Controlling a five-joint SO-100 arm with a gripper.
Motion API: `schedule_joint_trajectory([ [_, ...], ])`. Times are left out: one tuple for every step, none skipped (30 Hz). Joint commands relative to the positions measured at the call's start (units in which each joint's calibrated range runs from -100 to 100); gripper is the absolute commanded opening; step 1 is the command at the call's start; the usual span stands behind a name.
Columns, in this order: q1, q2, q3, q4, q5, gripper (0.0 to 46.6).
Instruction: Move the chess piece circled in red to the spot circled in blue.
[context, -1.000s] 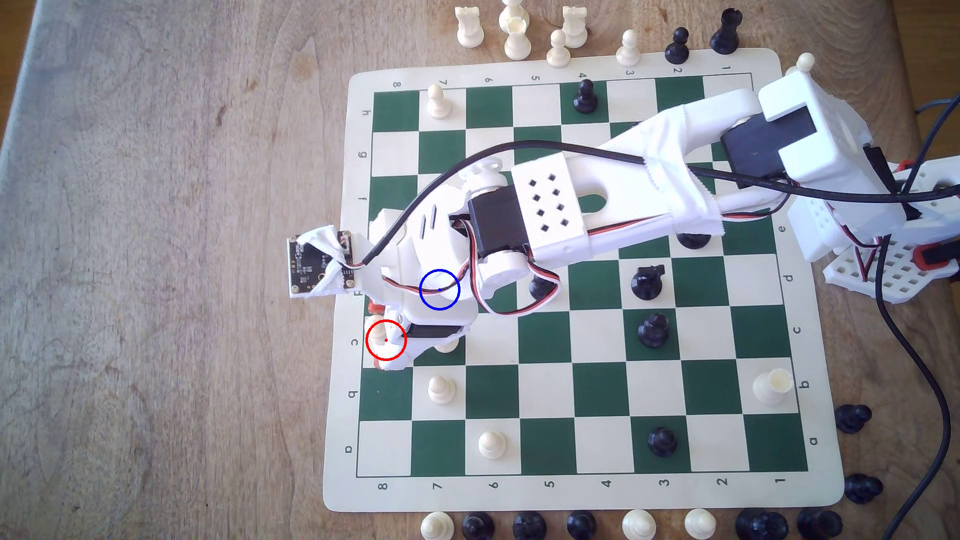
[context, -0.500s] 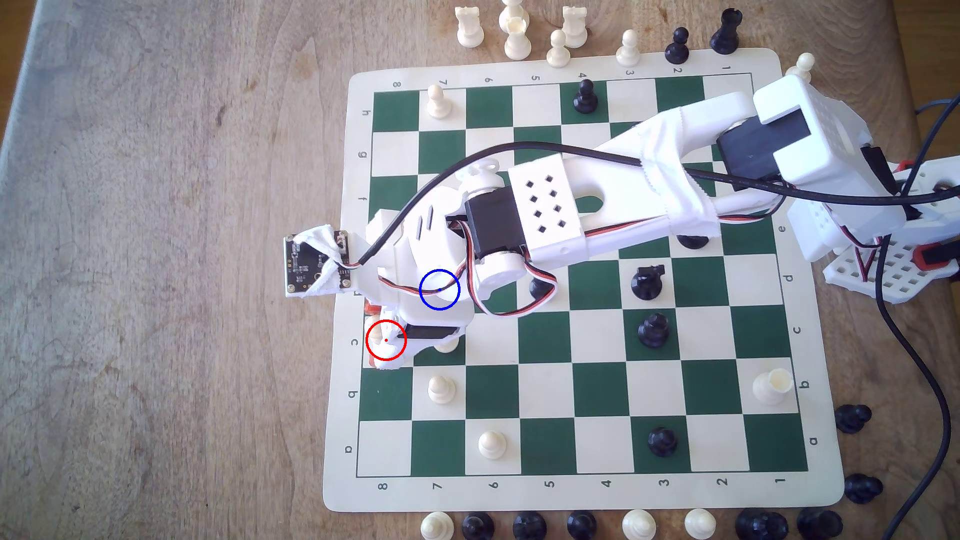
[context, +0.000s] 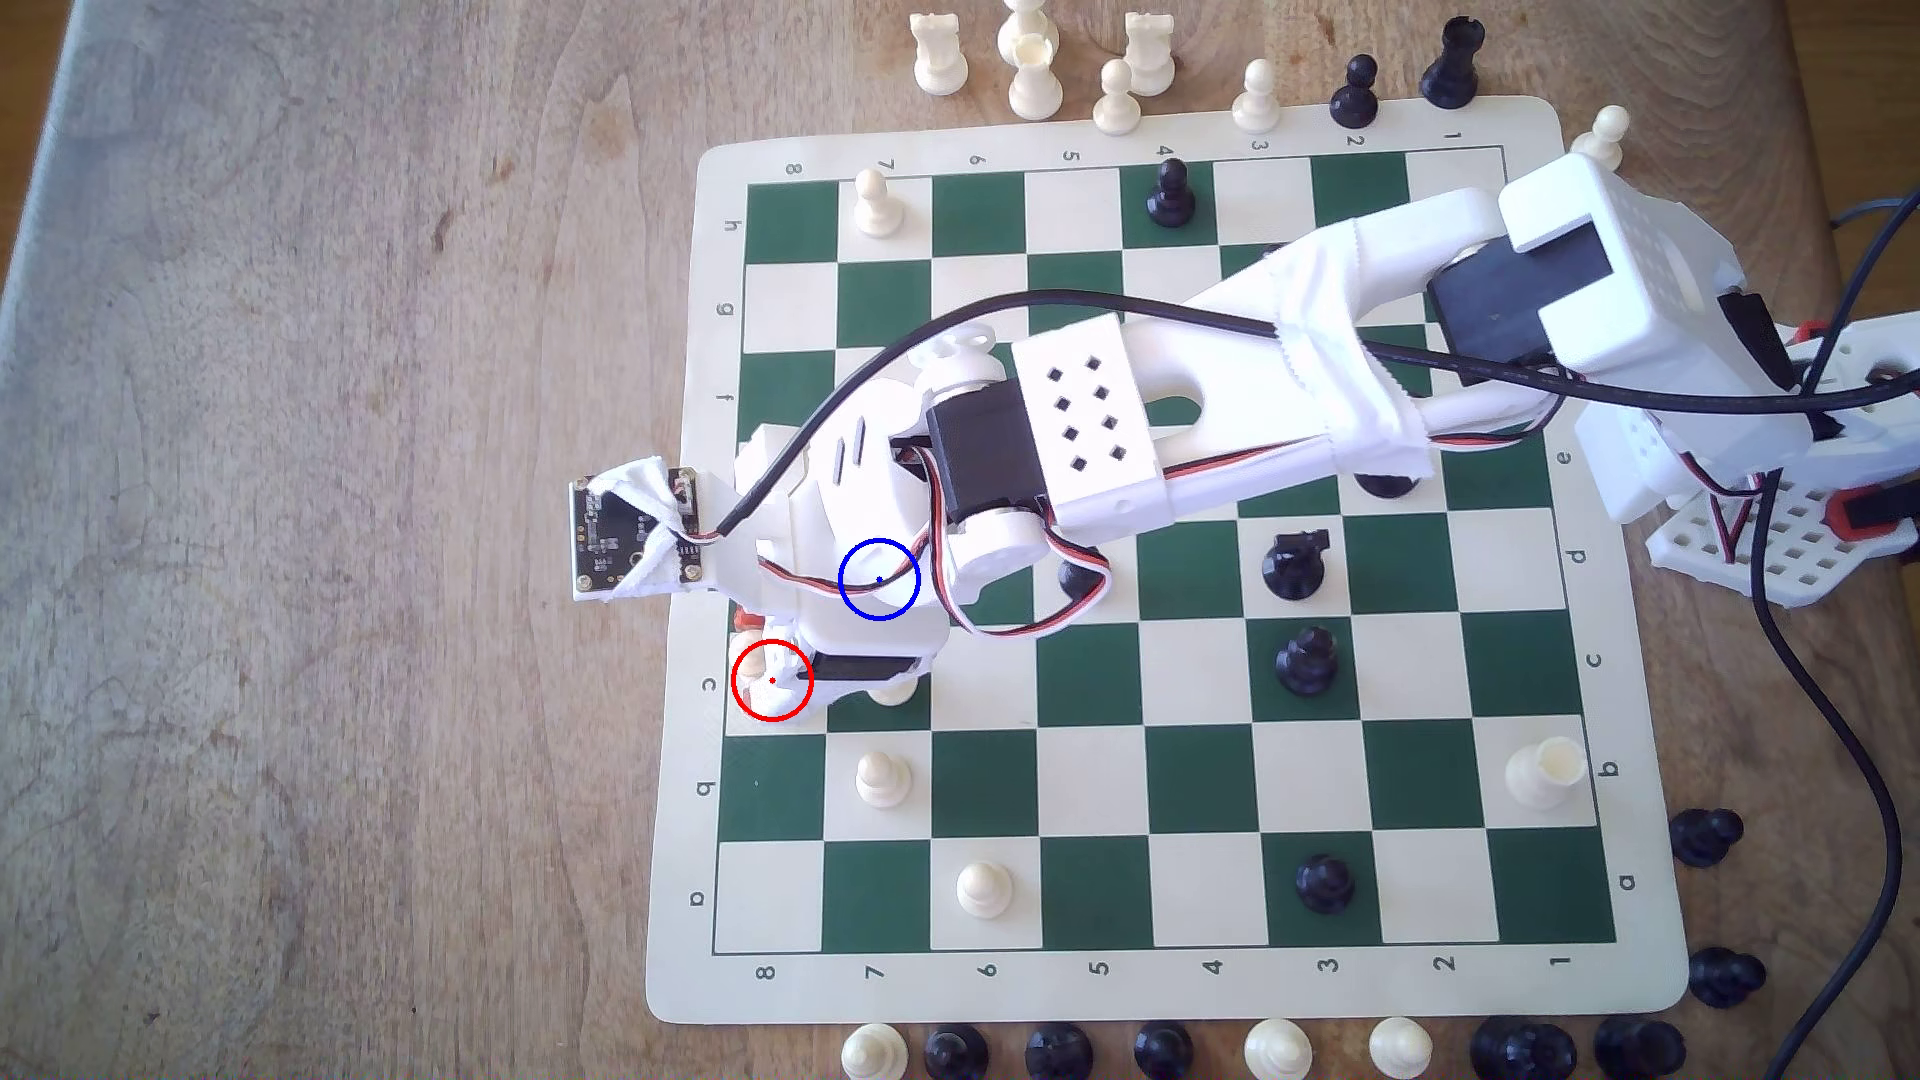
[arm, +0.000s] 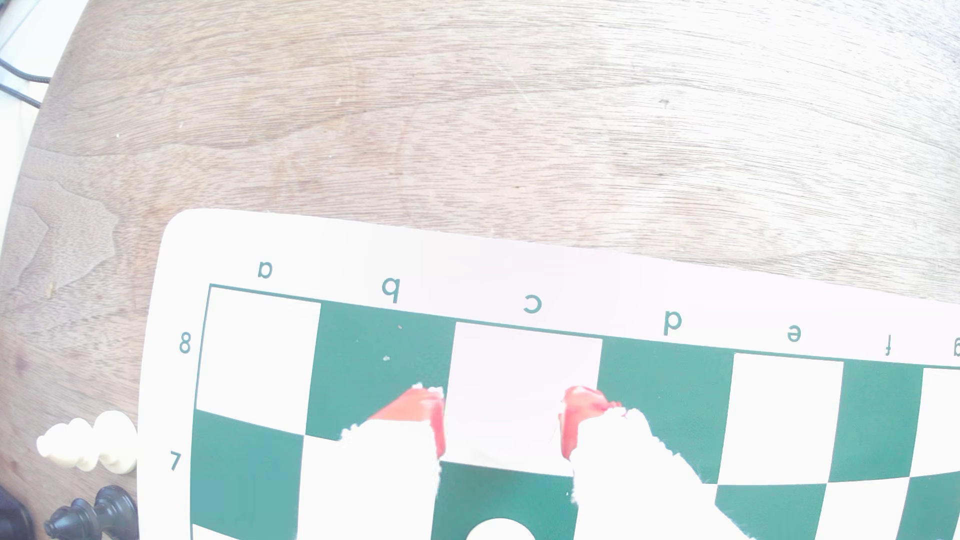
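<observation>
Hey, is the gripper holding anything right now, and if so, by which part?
Cannot tell: the fingers flank the red-circled chess piece, but glare washes out the gap between them, hiding any contact.

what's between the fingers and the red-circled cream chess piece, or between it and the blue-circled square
Nothing visible. The fingers flank the tall cream plastic chess piece in the red ring. The blue-ringed cream square lies diagonally next, hidden under the wrist; a short cream pawn stands beside that path, not on it.

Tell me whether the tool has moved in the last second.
No, only its fingers are closing: the tool no longer reaches the green b8 square.
</observation>
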Motion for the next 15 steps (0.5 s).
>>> schedule_joint_trajectory([
  [-0.4, -2.1, -5.8, 0.5, 0.0, 10.2],
  [-0.4, -2.1, -5.8, 0.6, 0.1, 9.7],
  [-0.5, -2.1, -5.8, 0.6, 0.2, 9.3],
  [-0.5, -2.1, -5.8, 0.6, 0.2, 8.3],
  [-0.6, -2.1, -5.8, 0.6, 0.2, 7.7],
  [-0.6, -2.1, -5.9, 0.6, 0.2, 7.3],
  [-0.6, -2.1, -6.0, 0.6, 0.2, 7.0],
  [-0.6, -2.1, -6.1, 0.6, 0.2, 6.8],
  [-0.6, -2.2, -6.2, 0.6, 0.2, 6.4],
  [-0.6, -2.3, -6.2, 0.6, 0.2, 6.3],
  [-0.6, -2.3, -6.3, 0.6, 0.2, 5.9],
  [-0.6, -2.3, -6.3, 0.6, 0.2, 5.8],
  [-0.6, -2.4, -6.3, 0.7, 0.2, 5.5],
  [-0.6, -2.5, -6.4, 0.8, 0.3, 5.3],
  [-0.6, -2.7, -6.6, 1.0, 0.3, 5.1],
])
